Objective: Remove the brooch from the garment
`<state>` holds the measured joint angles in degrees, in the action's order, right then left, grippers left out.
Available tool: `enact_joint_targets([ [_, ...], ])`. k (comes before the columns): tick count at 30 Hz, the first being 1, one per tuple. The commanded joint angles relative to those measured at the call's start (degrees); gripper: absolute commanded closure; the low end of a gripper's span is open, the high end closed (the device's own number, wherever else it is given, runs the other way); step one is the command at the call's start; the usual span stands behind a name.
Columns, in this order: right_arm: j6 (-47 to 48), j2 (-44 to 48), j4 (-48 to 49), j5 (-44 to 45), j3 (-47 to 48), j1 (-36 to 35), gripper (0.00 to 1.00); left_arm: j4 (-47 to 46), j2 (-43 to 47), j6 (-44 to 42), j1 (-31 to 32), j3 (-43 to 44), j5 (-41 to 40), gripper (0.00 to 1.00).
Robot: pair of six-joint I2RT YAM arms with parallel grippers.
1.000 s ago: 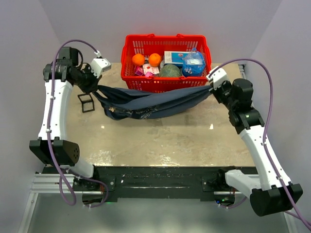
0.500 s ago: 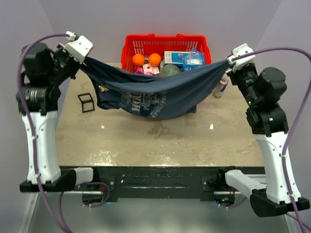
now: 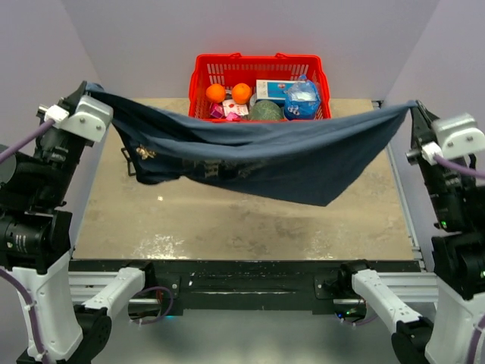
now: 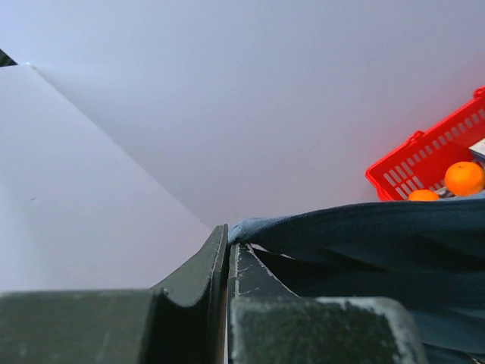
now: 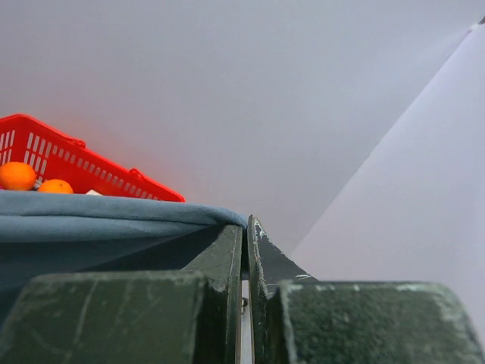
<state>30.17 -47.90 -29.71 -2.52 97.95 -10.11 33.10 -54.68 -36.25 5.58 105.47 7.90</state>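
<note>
A dark blue garment hangs stretched in the air between both arms, sagging in the middle above the table. A small gold brooch is pinned on it near the left end. My left gripper is shut on the garment's left corner, which also shows in the left wrist view. My right gripper is shut on the right corner, which shows in the right wrist view. Both arms are raised high and spread wide.
A red basket with two oranges, a green round item and packets stands at the table's back. A black stand is partly hidden under the garment's left end. The beige tabletop lies below.
Both arms have risen and spread further apart, lifting the garment from a bunched sling between the grippers into a taut hanging sheet. The drink can at the right is no longer visible.
</note>
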Motion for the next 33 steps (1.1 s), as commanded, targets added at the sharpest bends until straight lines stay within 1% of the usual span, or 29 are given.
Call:
enact_joint_targets([
  [1, 1.38, 2.37, -2.54, -0.37, -0.04, 0.18, 1.0, 2.48, 3.51, -1.1, 0.74, -4.74, 1.32, 1.0],
  [5, 2.25, 3.78, -3.6, -1.69, -3.72, 0.26, 1.0, 4.42, 5.89, -2.51, 1.27, -12.29, 0.54, 1.0],
  [6, 2.52, 4.3, -3.6, -2.13, -6.26, 0.18, 1.0, 4.77, 5.98, -2.86, 1.45, -16.4, -0.51, 1.0],
  [7, 2.7, 4.65, -3.6, -3.35, -7.93, 0.18, 1.0, 6.0, 5.72, -2.51, 1.45, -18.18, -1.3, 1.0],
  [8, 3.83, 5.79, -3.07, -4.06, -12.56, 0.18, 1.0, 6.62, 5.46, -2.42, 1.45, -22.02, -2.01, 1.0],
  [10, 4.37, 6.59, -0.09, -4.77, -17.59, 0.27, 1.0, 7.93, 4.58, -3.56, 1.45, -26.17, -1.31, 1.0],
  [11, 5.06, 6.85, 0.88, -5.12, -19.97, 0.18, 1.0, 7.86, 4.4, -3.48, 1.36, -28.37, -0.35, 1.0],
  [12, 5.24, 6.42, 2.71, -5.38, -24.34, 0.18, 1.0, 7.77, 4.14, -3.39, 1.01, -32.83, 0.18, 1.0],
  [13, 5.25, 5.98, 3.69, -5.47, -26.3, 0.26, 1.0, 6.81, 3.53, -3.48, 0.75, -35.22, 0.79, 1.0],
  [14, 5.42, 5.45, 4.74, -5.39, -30.06, 0.18, 1.0, 6.37, 3.0, -3.39, 0.05, -39.6, 2.19, 1.0],
  [16, 5.6, 2.74, 8.17, -5.21, -33.86, 0.18, 1.0, 3.57, 0.64, -3.39, -0.83, -43.75, 3.6, 1.0],
  [17, 5.42, 1.33, 9.14, -4.69, -35.62, 0.18, 1.0, 1.98, -0.42, -3.39, -1.36, -47.25, 3.7, 1.0],
  [18, 5.25, -0.07, 12.28, -3.2, -38.77, 0.26, 1.0, 0.23, -1.74, -3.3, -1.63, -48.5, 3.79, 1.0],
  [19, 5.07, -3.22, 13.97, -2.23, -40.11, 0.18, 1.0, -2.58, -4.8, -3.13, -1.72, -49.47, 4.05, 1.0],
  [21, 4.9, -6.66, 18.52, -0.65, -42.57, 0.18, 1.0, -5.23, -8.67, -2.43, -2.24, -50.36, 4.4, 1.0],
  [22, 4.98, -10.6, 20.12, 0.06, -42.93, 0.26, 1.0, -7.24, -12.87, -1.9, -2.51, -50.02, 4.49, 1.0],
  [24, 4.9, -14.66, 24.76, 2.34, -43.28, 0.18, 1.0, -7.61, -17.64, 0.02, -3.91, -47.12, 5.63, 1.0],
  [25, 4.46, -16.51, 26.1, 5.83, -42.94, 0.18, 1.0, -7.27, -22.01, 0.91, -4.35, -45.72, 6.07, 1.0],
  [26, 3.59, -20.27, 26.46, 6.73, -42.15, 0.18, 1.0, -6.39, -24.14, 1.79, -5.57, -42.31, 7.2, 0.98],
  [27, 2.88, -21.78, 26.64, 7.44, -40.05, 0.18, 0.86, -5.17, -26.16, 3.71, -5.58, -40.54, 8.17, 0.87],
  [28, 2.53, -22.67, 26.64, 8.84, -39.25, 0.26, 0.74, -2.98, -29.23, 4.86, -7.5, -38.69, 9.75, 0.69],
  [29, 1.91, -23.02, 26.64, 9.03, -37.94, 0.27, 0.66, -2.0, -30.22, 6.0, -9.17, -36.24, 10.55, 0.54],
  [30, 1.56, -22.85, 26.03, 9.03, -37.23, 0.18, 0.56, -1.29, -30.66, 7.67, -10.06, -35.43, 11.6, 0.44],
  [31, 0.95, -22.5, 24.89, 8.16, -36.35, 0.18, 0.53, -0.76, -30.23, 8.38, -10.76, -35.07, 12.57, 0.33],
  [33, -2.04, -21.28, 20.08, 4.13, -33.11, 0.18, 0.48, -0.5, -27.7, 10.13, -12.26, -35.77, 14.77, 0.23],
])
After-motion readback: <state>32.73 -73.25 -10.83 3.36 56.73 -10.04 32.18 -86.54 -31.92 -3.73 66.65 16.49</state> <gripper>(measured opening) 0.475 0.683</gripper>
